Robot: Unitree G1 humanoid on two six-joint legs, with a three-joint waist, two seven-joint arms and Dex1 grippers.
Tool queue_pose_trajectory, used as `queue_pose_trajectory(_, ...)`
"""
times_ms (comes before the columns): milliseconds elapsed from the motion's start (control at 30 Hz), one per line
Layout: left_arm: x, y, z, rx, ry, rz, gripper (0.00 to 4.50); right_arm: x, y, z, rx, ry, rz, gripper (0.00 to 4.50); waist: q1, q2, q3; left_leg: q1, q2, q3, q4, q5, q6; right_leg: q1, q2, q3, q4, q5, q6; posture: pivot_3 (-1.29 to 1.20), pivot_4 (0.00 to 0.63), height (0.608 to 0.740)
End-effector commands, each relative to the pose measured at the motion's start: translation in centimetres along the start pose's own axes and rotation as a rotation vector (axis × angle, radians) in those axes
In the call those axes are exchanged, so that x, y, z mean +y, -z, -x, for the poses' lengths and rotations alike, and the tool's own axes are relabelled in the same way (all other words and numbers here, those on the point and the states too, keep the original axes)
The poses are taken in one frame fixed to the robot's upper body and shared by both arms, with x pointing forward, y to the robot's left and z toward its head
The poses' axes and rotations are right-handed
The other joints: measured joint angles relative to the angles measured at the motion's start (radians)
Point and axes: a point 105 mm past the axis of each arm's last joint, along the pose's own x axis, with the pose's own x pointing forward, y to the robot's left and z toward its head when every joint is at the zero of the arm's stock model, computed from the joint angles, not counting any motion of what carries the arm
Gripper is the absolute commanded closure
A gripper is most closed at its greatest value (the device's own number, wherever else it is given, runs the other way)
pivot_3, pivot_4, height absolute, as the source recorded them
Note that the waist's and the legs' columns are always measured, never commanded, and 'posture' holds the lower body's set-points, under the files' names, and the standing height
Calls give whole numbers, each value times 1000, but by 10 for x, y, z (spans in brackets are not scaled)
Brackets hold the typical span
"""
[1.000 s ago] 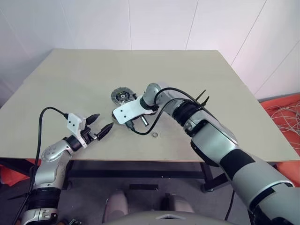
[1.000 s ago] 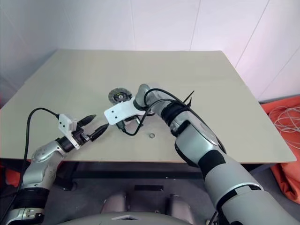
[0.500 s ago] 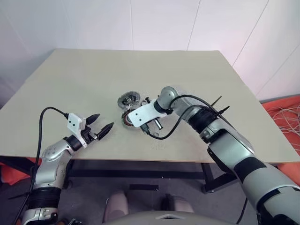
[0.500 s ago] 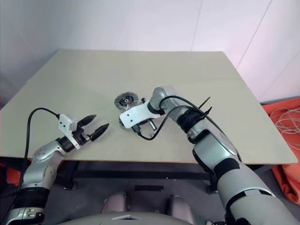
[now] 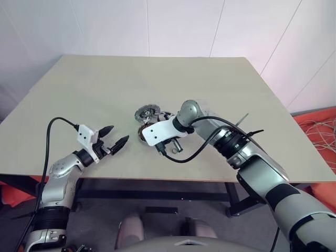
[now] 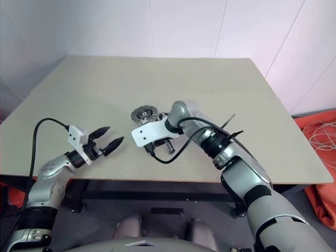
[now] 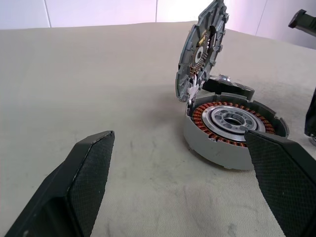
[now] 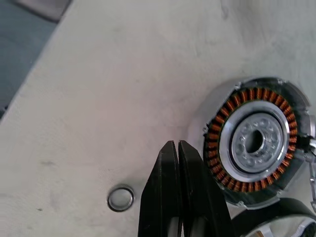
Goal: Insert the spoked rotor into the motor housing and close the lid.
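You're looking at a bare beige table (image 5: 79,94) against white wall panels (image 5: 178,26), with an orange heap and pale cables (image 5: 320,131) on the floor to the right. The motor housing (image 7: 232,126) sits near the table's middle, its lid (image 7: 200,47) standing tilted up at its far edge. Your left gripper (image 5: 114,137) is spread and empty near the front edge, and your right gripper (image 8: 177,192) is clenched on nothing just beside the housing, a small metal ring (image 8: 121,198) close by.

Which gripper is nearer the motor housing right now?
Right. The right gripper, shut, hangs right beside the motor housing rim. The left gripper, open, sits well off to its side, pointing toward it.
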Motion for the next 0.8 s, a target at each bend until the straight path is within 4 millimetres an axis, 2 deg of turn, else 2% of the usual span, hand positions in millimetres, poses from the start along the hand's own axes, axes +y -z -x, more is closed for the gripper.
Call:
queue_pose_trajectory(33,1,-9,-1,-29,0,-31,0,-12,-13,12,-54,81,4,4469,0,0,0,0,0,0,0,0,0,0,0,0,0,0,0,0,0,740)
queue_pose_trajectory(167,1,-10,0,-31,-4,-31,0,-18,-16,35,-208,176,-163,4469,2,0,0,1,0,0,0,0,0,1,0,0,0,0,0,0,0,740)
queue_pose_trajectory(200,1,-9,0,-30,-5,-31,0,-15,-14,40,-233,188,-207,4287,4,0,0,1,0,0,0,0,0,1,0,0,0,0,0,0,0,740)
queue_pose_trajectory(267,1,-9,1,-29,-5,-31,0,-7,-8,48,-265,189,-267,3843,6,0,0,2,-1,0,0,0,0,2,0,0,0,0,0,0,0,740)
queue_pose_trajectory(433,1,-9,-1,-26,2,-29,0,17,20,63,-374,270,-548,2188,9,-1,0,3,0,0,0,0,0,4,0,0,-1,0,0,0,0,740)
queue_pose_trajectory(600,2,-9,-2,-22,11,-28,0,33,32,60,-469,313,-759,614,5,-1,0,4,0,0,-1,1,-1,3,0,0,0,0,0,0,0,740)
queue_pose_trajectory(667,2,-8,-4,-20,15,-27,0,40,37,51,-488,318,-823,32,5,-1,-1,4,0,0,-1,1,-2,3,0,0,0,0,0,0,0,740)
queue_pose_trajectory(800,2,-8,-4,-20,18,-28,0,45,41,41,-502,353,-880,32,7,0,-1,4,-1,0,-1,2,-3,3,0,0,-1,0,0,0,0,740)
